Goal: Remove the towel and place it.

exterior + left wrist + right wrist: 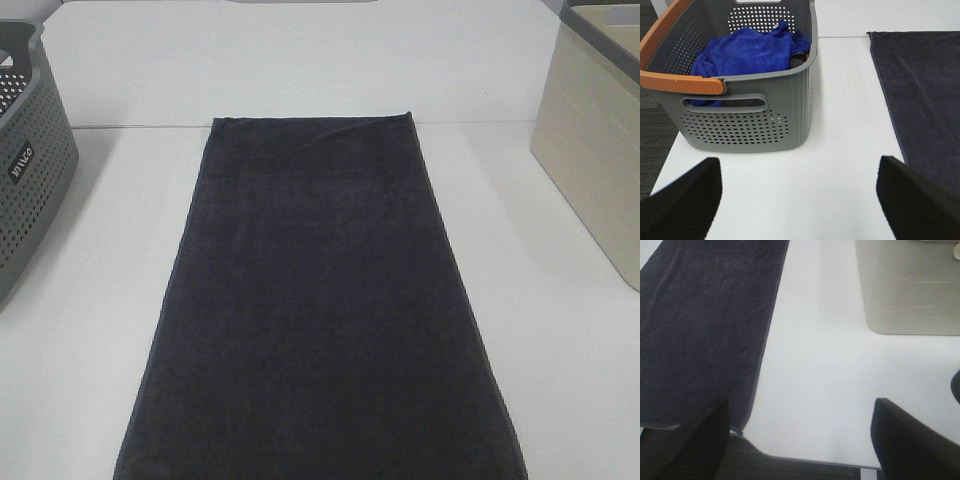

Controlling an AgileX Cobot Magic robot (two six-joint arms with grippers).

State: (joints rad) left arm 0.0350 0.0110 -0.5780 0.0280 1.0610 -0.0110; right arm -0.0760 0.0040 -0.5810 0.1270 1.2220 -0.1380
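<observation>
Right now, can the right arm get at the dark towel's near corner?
Probably yes. The right gripper is open, the towel corner lies flat beside it at the table edge, nothing between.

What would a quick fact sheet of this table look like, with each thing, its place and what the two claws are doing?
towel: dark navy, spread flat at the table's middle
grey perforated basket: left of the towel, apart from it
blue cloth: bunched inside the grey basket
beige bin: right of the towel, apart from it
left gripper: open, empty
right gripper: open, empty
</observation>
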